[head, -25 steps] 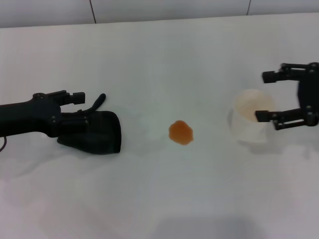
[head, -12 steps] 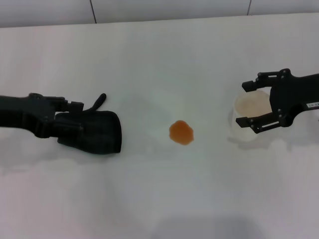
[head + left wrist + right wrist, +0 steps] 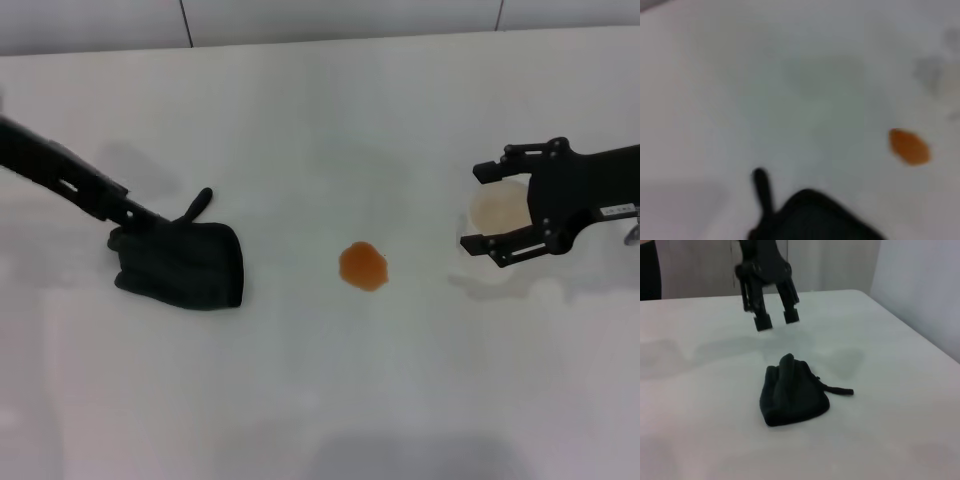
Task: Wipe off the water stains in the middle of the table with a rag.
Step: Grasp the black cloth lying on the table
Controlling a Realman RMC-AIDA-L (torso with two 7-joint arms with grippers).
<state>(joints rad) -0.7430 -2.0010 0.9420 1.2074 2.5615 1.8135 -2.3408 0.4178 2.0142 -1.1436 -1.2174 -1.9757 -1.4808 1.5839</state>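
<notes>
- The rag (image 3: 185, 266): a soft black cloth lying in a rounded lump on the left side of the tabletop (image 3: 320, 400), with a thin tab (image 3: 197, 204) sticking out toward the far edge. I judge it light and limp; it should fold and drape when lifted, not slide as a stiff body would.
- Where to take hold: the bulk of the lump looks the better purchase, since a pinch there gathers several folds. The thin tab would probably leave the cloth dangling and poor for wiping.
- The water stains (image 3: 362, 266): one small orange-amber blot near the middle of the tabletop, well apart from the rag, on its right side, and untouched.
- My left tool (image 3: 774, 318): seen from the right wrist camera, it hangs above the tabletop just behind the rag, its two fingers (image 3: 762, 321) pointing down, spread slightly apart and holding nothing. In the head view the arm reaches in from the left and ends at the far-left edge of the cloth, so I cannot tell there whether it touches.
- The left wrist view shows the rag (image 3: 815, 215) close below, with the blot (image 3: 909, 146) farther off.
- My right tool (image 3: 489, 208): fingers spread wide on either side of a white paper cup (image 3: 497, 224) at the right of the tabletop; contact cannot be judged.
</notes>
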